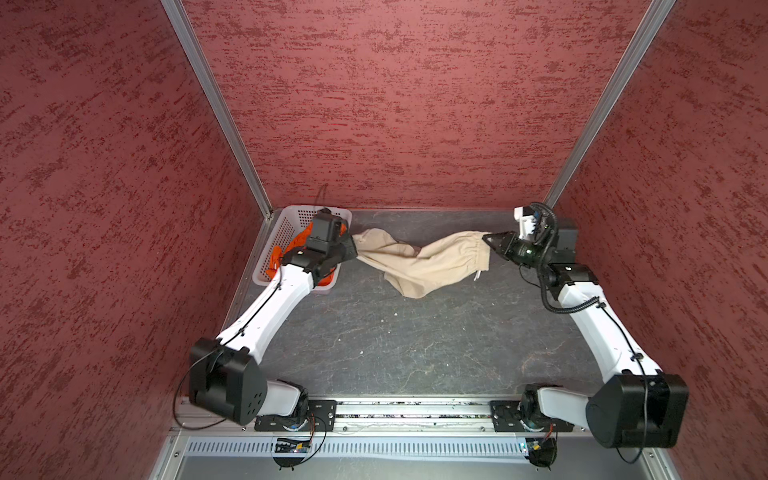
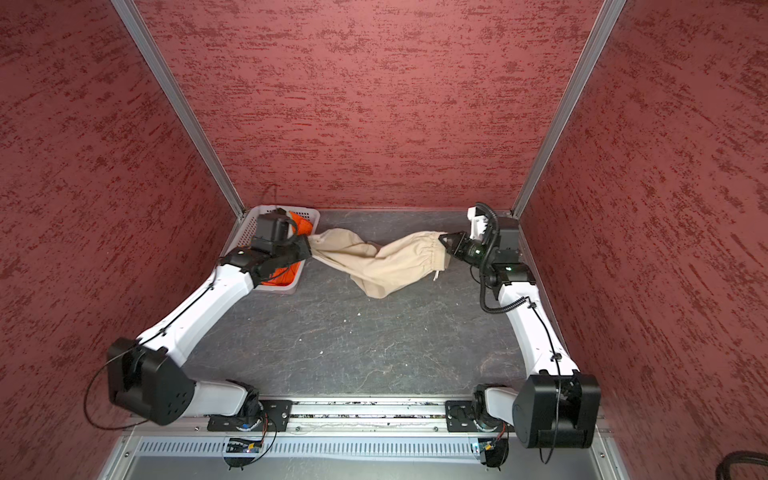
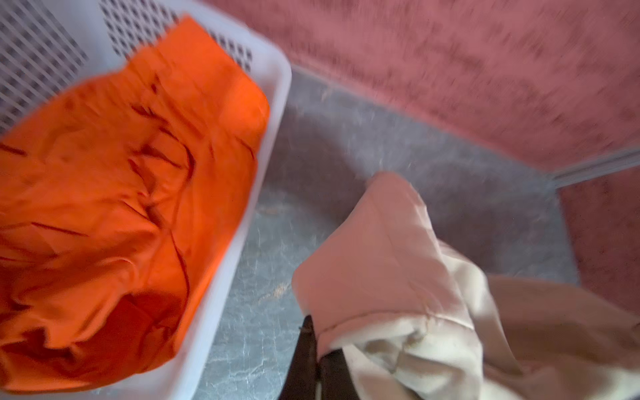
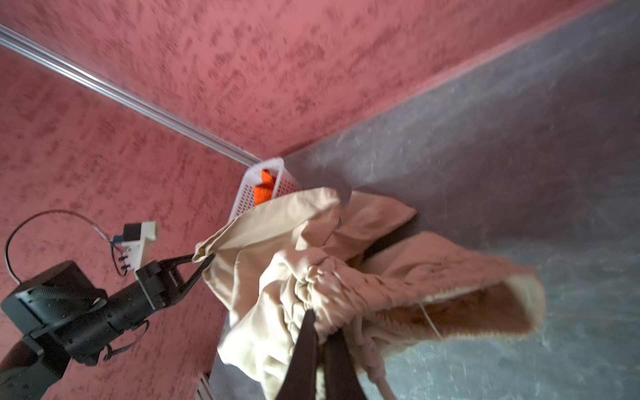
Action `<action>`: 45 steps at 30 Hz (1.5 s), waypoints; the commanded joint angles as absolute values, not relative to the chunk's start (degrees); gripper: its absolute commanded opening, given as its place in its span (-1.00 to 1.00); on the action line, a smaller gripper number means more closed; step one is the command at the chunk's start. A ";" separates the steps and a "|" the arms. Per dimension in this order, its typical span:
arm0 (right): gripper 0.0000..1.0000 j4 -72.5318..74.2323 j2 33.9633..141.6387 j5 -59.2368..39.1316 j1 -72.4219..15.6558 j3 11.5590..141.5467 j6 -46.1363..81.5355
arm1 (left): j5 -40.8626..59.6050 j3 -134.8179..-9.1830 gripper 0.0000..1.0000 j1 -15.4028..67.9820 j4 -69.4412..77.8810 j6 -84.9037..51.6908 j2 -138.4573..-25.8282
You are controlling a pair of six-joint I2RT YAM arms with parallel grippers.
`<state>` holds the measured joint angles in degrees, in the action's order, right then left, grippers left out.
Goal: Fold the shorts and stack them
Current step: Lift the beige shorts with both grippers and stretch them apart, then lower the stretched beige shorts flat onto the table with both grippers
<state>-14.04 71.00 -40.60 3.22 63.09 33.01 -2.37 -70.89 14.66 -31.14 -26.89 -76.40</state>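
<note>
Now holding the beige shorts (image 1: 432,262) at both ends, strung between the two hands. Clenched on a leg hem with the left hand (image 1: 353,249), plain in both top views; in the left wrist view, pale cloth pinched between the dark fingers (image 3: 303,353). Clenched on the gathered waistband with the right hand (image 1: 486,239), with the folds bunched right at its tips in the right wrist view. Twisted once about midway between the hands. Sagging from that twist, with the free leg drooping below the line of the hands toward the worktop (image 1: 374,340); cannot tell how much of it rests there. Dangling a white drawstring (image 1: 478,276) just under the right hand. Leaving the orange shorts (image 3: 121,207) crumpled beneath and behind the left hand, inside a white perforated basket (image 1: 286,224), apart from the beige pair. Reaching over that basket's near rim with the left wrist, the hand itself just past the rim on the side toward the right hand. Blurred in both wrist views, so no finer detail of the cloth.
</note>
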 commanded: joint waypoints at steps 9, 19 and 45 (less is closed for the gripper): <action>-1.00 -15.59 71.88 -44.87 8.15 75.45 39.27 | 8.42 -79.03 -1.00 4.50 -37.79 -23.75 -65.09; -1.00 -12.92 76.18 -46.27 5.29 79.76 42.23 | 13.80 -82.07 -1.00 6.29 -29.77 -25.63 -72.90; -1.00 -24.00 68.34 -50.26 13.55 51.74 36.76 | 10.23 -52.05 -1.00 16.12 -23.46 -33.05 -61.35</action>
